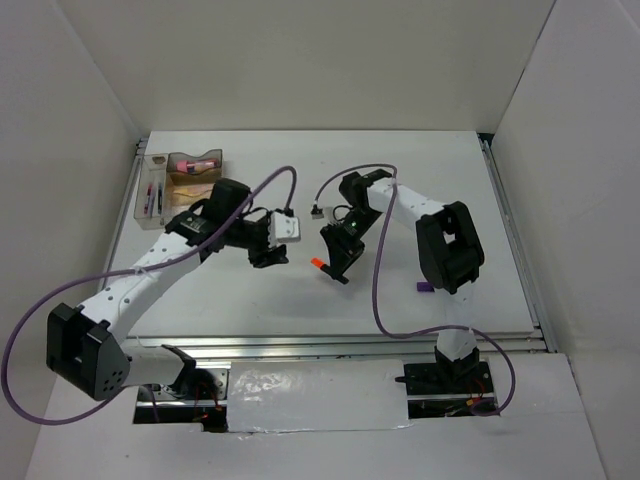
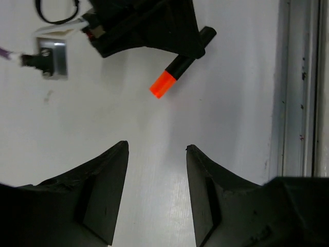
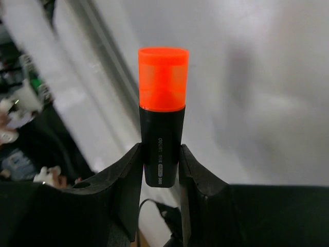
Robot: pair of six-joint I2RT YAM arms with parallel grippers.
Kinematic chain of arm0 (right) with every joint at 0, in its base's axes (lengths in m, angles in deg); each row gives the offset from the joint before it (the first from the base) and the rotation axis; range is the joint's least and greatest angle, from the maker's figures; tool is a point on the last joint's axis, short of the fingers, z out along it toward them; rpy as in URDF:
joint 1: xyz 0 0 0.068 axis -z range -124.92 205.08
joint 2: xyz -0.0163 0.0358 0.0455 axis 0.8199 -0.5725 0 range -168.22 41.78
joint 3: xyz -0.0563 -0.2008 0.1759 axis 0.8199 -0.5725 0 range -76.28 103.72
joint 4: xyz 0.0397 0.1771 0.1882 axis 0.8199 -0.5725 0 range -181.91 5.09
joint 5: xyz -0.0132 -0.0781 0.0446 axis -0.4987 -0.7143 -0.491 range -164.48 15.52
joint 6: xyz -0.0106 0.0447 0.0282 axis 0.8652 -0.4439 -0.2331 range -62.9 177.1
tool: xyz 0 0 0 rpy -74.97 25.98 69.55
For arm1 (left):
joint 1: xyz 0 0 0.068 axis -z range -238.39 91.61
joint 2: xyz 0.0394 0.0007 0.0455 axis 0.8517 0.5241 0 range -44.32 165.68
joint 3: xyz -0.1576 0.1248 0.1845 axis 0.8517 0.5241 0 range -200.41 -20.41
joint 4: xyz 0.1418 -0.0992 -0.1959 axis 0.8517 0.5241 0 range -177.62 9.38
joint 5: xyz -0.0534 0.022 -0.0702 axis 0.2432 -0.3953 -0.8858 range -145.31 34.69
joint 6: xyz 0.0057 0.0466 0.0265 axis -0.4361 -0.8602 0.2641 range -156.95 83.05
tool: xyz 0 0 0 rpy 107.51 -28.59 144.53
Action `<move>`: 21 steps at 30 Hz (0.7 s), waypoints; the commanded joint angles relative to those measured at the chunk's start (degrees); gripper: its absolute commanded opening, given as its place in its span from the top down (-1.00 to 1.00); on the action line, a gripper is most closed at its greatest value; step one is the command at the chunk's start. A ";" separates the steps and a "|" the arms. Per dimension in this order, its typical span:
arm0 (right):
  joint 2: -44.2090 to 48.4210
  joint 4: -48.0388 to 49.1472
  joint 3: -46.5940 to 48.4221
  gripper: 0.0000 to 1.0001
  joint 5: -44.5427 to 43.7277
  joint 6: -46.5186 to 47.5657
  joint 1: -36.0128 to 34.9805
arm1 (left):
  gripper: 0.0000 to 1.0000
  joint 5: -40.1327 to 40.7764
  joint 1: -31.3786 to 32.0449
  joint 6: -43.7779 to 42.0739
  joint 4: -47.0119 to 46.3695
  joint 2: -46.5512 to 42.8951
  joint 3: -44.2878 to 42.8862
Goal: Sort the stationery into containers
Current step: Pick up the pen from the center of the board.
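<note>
1. The right pincer (image 3: 160,154) is narrowed onto the highlighter (image 3: 162,103). Both jaws press the black barrel, and the orange cap sticks out past the fingertips. Gripping low on the barrel keeps the smooth cap free and the pen lined up with the jaws, which I judge makes it easier to point into a slot.
2. The left pincer (image 2: 157,152) stands about half wide with nothing between its jaws, only bare table (image 2: 103,118). It faces the highlighter, whose orange end lies just ahead of its tips. This looks like readiness to take the pen over, though that is only a guess.
3. The tray (image 1: 143,195) sits well behind the left pincer, on that arm's side and far from the right pincer. That may be why the pen is held out between the two pincers.
4. A pink-capped tube (image 1: 195,161) already lies in the tray's far compartment, and thin pens lie in a side one.
5. A purple marker (image 1: 423,287) rests on the table, well apart from the right pincer, beside that arm's elbow, not yet sorted.
6. The highlighter is clear of the table.
</note>
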 commanded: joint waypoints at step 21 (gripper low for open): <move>1.12 -18.35 0.58 1.00 20.89 14.68 -3.12 | -0.23 20.19 23.23 -7.67 0.59 2.89 0.99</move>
